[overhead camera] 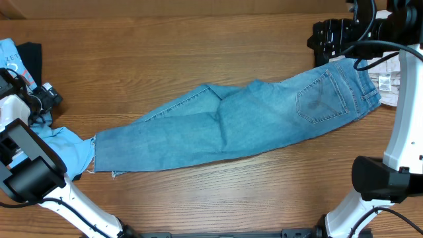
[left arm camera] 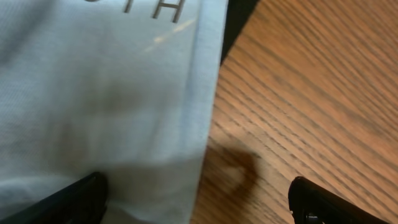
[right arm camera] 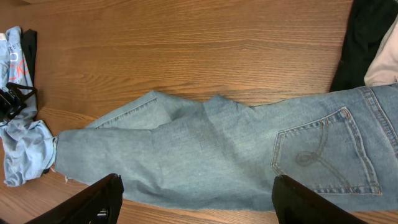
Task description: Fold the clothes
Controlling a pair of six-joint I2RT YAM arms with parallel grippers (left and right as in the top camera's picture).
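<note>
Long light-blue denim jeans (overhead camera: 244,122) lie slantwise across the table, folded lengthwise. The waist and a stitched back pocket (overhead camera: 322,98) are at the right, the frayed hems (overhead camera: 99,158) at the left. My left gripper (overhead camera: 43,98) hovers at the table's left edge, clear of the jeans. In its own view it (left arm camera: 196,202) stands open over the edge of a pale-blue printed T-shirt (left arm camera: 106,93), with nothing gripped. My right gripper (overhead camera: 330,39) is raised behind the waist. It (right arm camera: 199,199) is open and looks down on the jeans (right arm camera: 236,155) from well above.
A black garment (overhead camera: 30,56) and the T-shirt (overhead camera: 66,147) are piled at the left edge. A pale printed garment (overhead camera: 391,82) lies by the waist at the right, with black cloth (right arm camera: 367,37) beside it. Bare wooden table (overhead camera: 165,53) lies behind the jeans.
</note>
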